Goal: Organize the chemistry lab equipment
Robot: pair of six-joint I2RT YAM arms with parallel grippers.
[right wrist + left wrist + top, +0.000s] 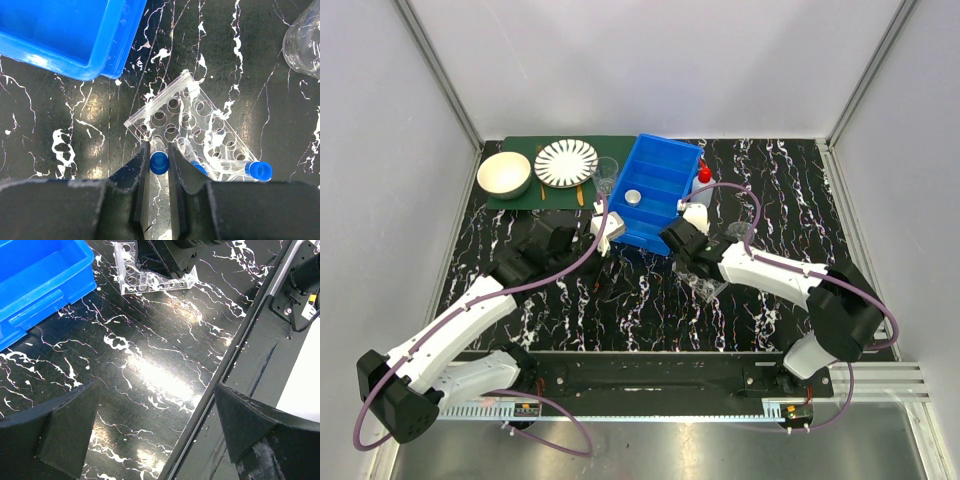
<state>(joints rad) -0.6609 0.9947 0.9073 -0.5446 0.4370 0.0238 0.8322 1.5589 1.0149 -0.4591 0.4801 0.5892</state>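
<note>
Black white-veined tabletop (620, 310) stretches under both arms. Right gripper (159, 156) is closed on a clear blue-capped tube (159, 163), its fingers pressed to either side of the cap, right at the near edge of the clear plastic tube rack (192, 117) lying on the surface. A second blue-capped tube (242, 167) lies across the rack's near corner. Just beyond sits the big blue bin (117, 47), with a small round lid (633, 197) inside. Left gripper (156, 390) hovers spread wide, holding nothing, over bare tabletop.
</note>
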